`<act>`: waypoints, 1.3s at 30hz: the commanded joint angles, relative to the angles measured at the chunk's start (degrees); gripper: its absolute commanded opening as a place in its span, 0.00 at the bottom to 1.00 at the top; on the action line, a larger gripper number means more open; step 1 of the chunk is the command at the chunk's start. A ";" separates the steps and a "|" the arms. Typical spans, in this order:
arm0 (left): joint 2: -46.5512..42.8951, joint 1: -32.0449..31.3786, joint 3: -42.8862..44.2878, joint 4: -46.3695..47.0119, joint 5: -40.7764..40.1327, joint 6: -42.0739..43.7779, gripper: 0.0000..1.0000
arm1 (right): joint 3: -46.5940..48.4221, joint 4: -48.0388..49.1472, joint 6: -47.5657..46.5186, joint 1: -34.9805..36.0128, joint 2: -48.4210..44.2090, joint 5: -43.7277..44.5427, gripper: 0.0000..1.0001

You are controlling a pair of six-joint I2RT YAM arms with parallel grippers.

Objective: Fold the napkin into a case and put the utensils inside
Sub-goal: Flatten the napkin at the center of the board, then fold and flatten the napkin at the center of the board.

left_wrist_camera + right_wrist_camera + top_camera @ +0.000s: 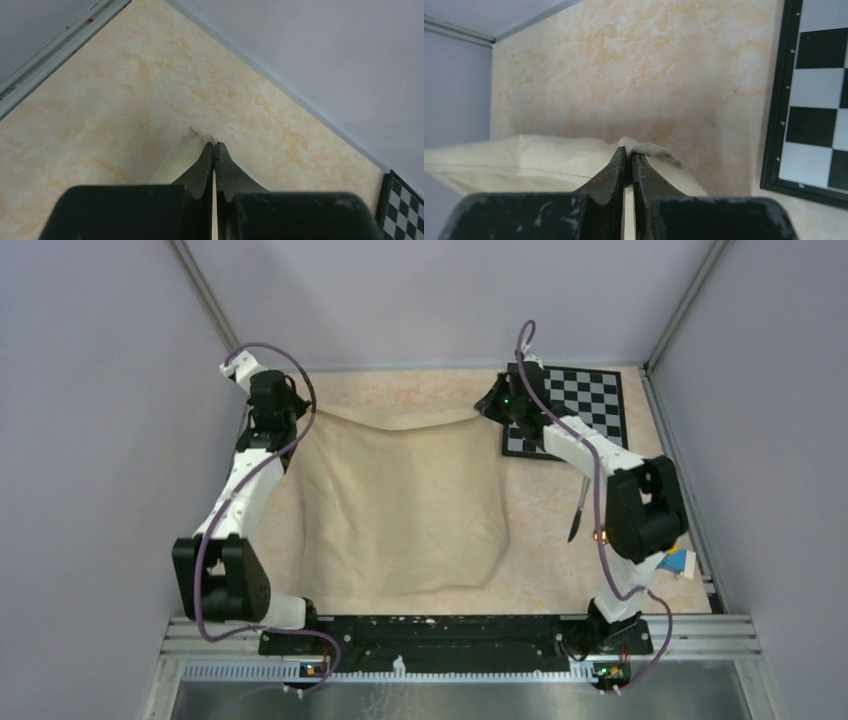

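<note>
The beige napkin (400, 505) is spread wide over the middle of the table; no case is in view. Its two far corners are held up and the far edge sags between them. My left gripper (291, 412) is shut on the far left corner; in the left wrist view the gripper (214, 145) pinches a tip of the napkin (181, 159). My right gripper (496, 406) is shut on the far right corner, where the gripper (629, 152) holds a bunched fold of the napkin (524, 157). Of the utensils, a silver knife (578, 516) lies by the right arm.
A black-and-white checkered board (590, 400) lies at the far right, just beyond my right gripper, its frame (774, 125) close by in the right wrist view. Small coloured blocks (678, 562) sit behind the right arm's elbow. Grey walls enclose the table.
</note>
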 commanded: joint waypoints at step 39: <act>2.03 7.67 -16.70 -29.47 8.33 0.63 0.00 | -26.38 0.91 -8.58 -0.51 -8.10 -21.34 0.00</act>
